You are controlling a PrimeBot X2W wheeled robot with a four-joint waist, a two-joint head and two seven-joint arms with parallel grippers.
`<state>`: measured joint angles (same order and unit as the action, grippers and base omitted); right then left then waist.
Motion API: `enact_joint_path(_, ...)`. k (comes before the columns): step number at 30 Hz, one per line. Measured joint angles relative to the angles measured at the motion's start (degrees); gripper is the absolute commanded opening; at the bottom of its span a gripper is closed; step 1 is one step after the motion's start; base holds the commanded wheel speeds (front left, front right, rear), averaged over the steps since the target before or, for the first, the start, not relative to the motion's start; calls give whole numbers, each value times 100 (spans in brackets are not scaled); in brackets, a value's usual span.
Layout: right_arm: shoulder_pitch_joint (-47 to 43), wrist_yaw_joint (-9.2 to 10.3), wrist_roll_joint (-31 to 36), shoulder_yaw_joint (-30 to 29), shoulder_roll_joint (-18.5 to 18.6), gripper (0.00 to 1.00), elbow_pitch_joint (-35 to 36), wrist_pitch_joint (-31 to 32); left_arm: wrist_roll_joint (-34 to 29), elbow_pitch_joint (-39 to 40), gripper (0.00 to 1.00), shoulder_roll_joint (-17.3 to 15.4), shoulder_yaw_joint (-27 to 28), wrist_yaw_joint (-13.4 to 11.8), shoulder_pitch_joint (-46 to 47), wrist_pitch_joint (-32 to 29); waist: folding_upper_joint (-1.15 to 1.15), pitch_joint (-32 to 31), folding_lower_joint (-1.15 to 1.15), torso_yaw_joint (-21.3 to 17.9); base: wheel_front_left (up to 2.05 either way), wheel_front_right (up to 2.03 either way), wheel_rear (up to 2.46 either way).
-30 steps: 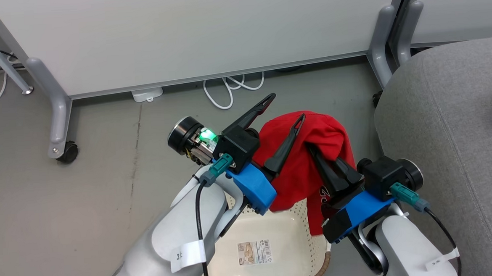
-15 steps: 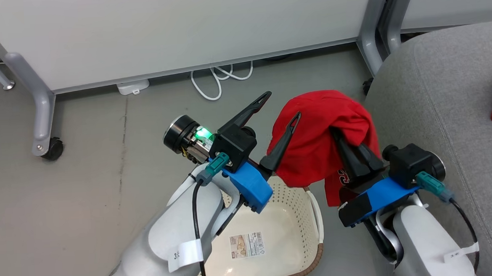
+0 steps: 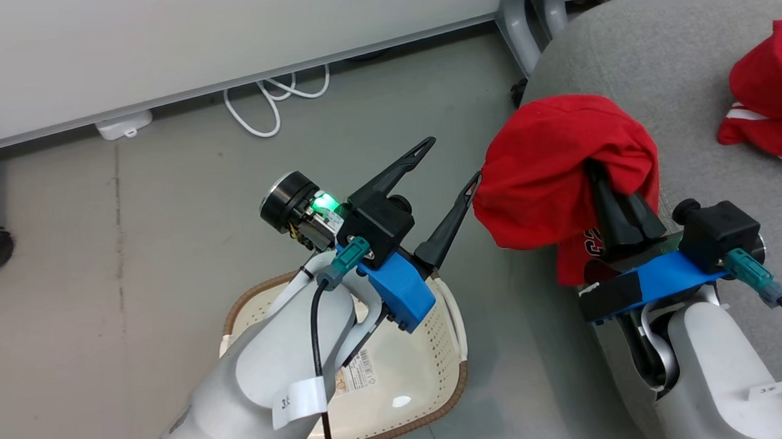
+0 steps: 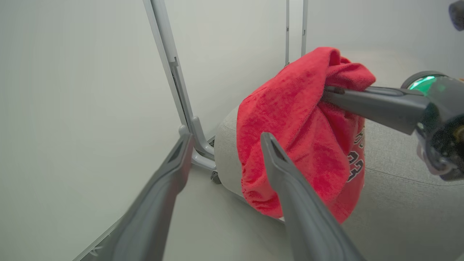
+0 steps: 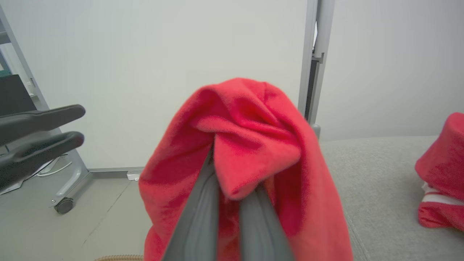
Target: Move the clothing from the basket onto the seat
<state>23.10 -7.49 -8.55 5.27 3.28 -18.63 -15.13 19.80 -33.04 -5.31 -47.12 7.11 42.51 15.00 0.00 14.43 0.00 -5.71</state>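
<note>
The right gripper [image 3: 603,181] has its 2 fingers pressed together on a fold of a red garment [image 3: 549,164]. The garment hangs in the air, draped over the fingertips, and black-and-white lettering shows on its lower part. In the head view it is at the left edge of the seat [image 3: 676,44], well apart from the basket [image 3: 463,376]. Whether its hem touches the cushion cannot be told.

The left gripper [image 3: 453,159] is above the basket with its fingers wide apart and holds nothing.

A second red garment [image 3: 769,92], with white trim, lies on the seat, further in and apart from the held one. The part of the basket's bottom that the left arm [image 3: 272,386] does not hide shows a label [image 3: 356,378] and no cloth.

The task seems near its end: 1 garment is on the seat and the other is out of the basket. What is left is to bring it further over the cushion, lower it and open the fingers.
</note>
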Motion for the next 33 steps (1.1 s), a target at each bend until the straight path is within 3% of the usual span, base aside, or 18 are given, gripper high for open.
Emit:
enact_joint_path(22,-135,0,-154,-762,-33,0,349,0,36,-133,100,-167,-559,10,204,-131,0,666,0,-1292,0,0,0)
enact_joint_path(33,-250,0,-297,-851,-33,0,421,0,88,-110,100,-223,-726,10,225,-155,0,838,0,-1510,0,0,0)
